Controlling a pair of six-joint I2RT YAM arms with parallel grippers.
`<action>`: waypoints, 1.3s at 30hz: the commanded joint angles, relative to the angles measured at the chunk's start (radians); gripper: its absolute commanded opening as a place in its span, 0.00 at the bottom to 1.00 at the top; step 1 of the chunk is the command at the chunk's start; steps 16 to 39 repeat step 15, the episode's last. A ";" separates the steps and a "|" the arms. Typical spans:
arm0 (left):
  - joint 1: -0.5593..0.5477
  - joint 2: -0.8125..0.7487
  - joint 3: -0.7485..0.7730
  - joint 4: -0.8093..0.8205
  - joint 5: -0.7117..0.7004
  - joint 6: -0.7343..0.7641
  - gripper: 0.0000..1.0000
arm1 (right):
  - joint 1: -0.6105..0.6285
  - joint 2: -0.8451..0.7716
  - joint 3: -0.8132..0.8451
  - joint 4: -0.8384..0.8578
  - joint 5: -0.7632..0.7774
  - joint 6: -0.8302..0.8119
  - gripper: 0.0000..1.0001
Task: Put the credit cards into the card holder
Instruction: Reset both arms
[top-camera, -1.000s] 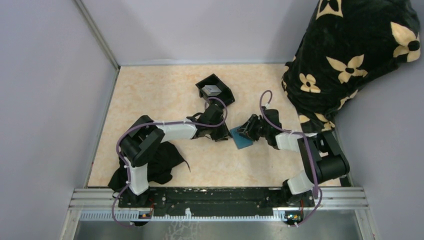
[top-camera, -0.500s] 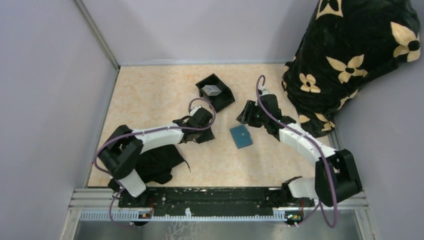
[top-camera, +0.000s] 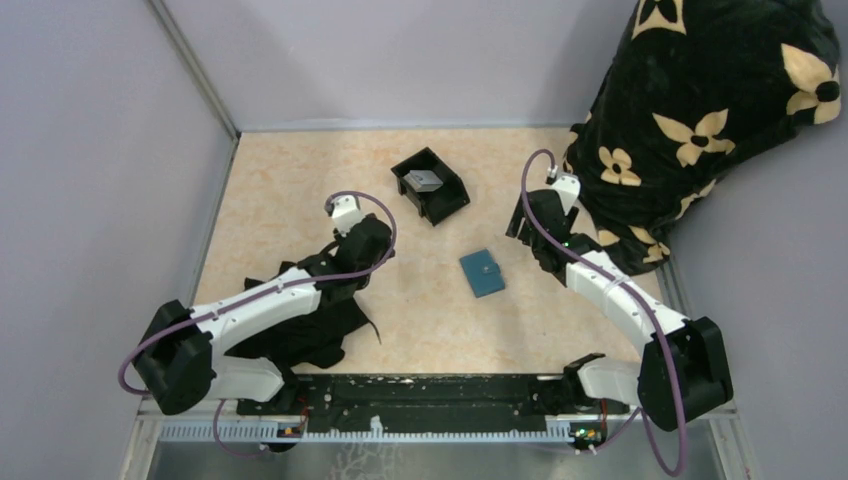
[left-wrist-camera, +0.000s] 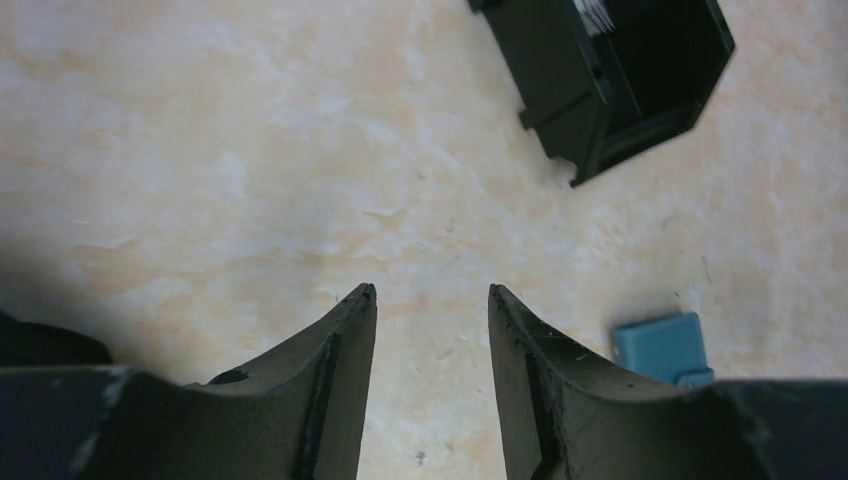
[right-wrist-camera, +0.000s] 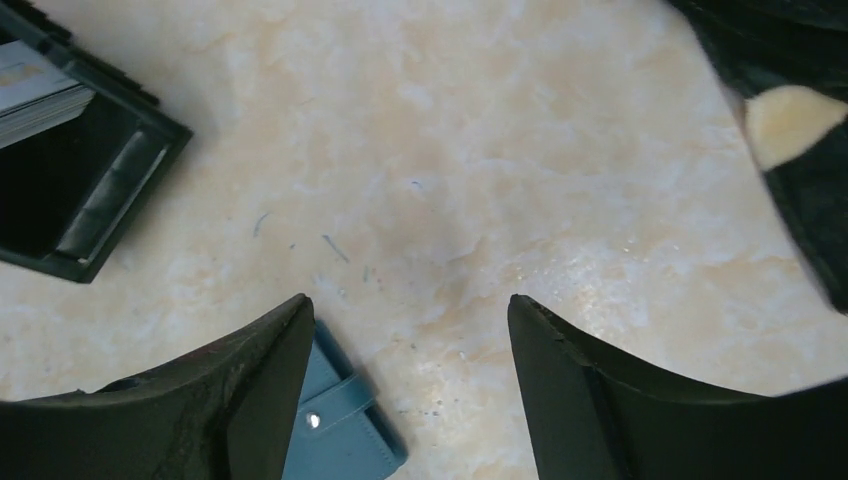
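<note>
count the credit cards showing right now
Several: a stack of grey-silver credit cards lying in the black tray, beyond the closed teal card holder. More may be hidden under it or inside the holder.

Robot-laboratory test cell: a marbled tabletop (top-camera: 290, 180) beneath the fingers (left-wrist-camera: 335, 400), plain lilac walls (top-camera: 400, 60) beyond them, an aluminium mounting rail (top-camera: 400, 430) behind them.

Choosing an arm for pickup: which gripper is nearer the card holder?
Right. The right gripper hovers just far-right of the card holder; the left gripper is farther off, leftward.
</note>
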 joint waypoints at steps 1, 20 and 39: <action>-0.002 -0.058 -0.073 0.049 -0.232 0.071 0.54 | 0.006 0.012 0.037 -0.044 0.174 0.058 0.72; -0.003 -0.069 -0.169 0.196 -0.321 0.182 0.69 | 0.006 -0.010 -0.005 -0.023 0.243 0.068 0.75; -0.003 -0.069 -0.169 0.196 -0.321 0.182 0.69 | 0.006 -0.010 -0.005 -0.023 0.243 0.068 0.75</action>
